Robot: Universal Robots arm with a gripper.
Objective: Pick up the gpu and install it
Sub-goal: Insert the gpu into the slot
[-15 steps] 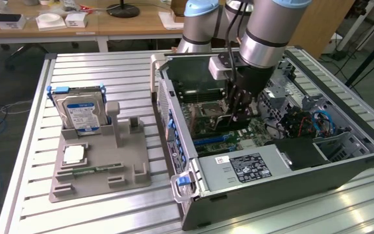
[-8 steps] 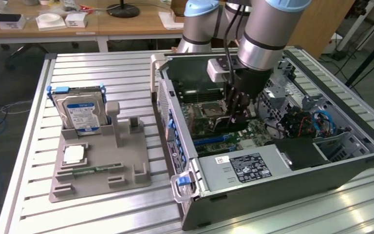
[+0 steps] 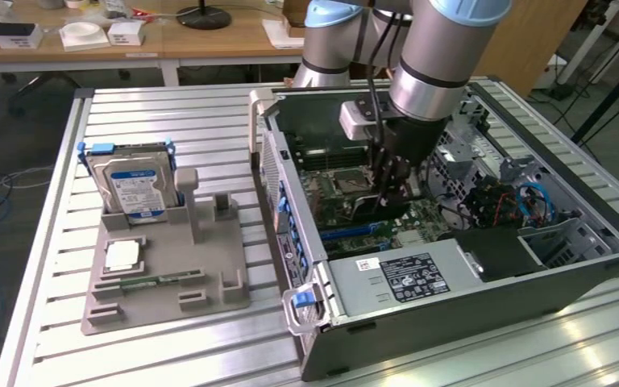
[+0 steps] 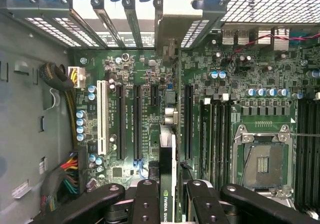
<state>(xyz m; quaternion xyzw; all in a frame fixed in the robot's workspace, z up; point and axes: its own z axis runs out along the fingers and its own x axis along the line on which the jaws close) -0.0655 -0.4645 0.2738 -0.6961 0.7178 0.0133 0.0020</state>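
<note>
Gripper (image 4: 167, 194) holds gpu (image 4: 167, 154) edge-on over motherboard (image 4: 240, 99) between black slots (image 4: 136, 121).

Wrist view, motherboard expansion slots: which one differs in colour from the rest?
The white slot, nearest the bundled power cables. The other long slots beside it are black.

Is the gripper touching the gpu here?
Touching. In the wrist view the gripper has a finger on each side of the gpu, held edge-on above the motherboard with no gap showing.
</note>
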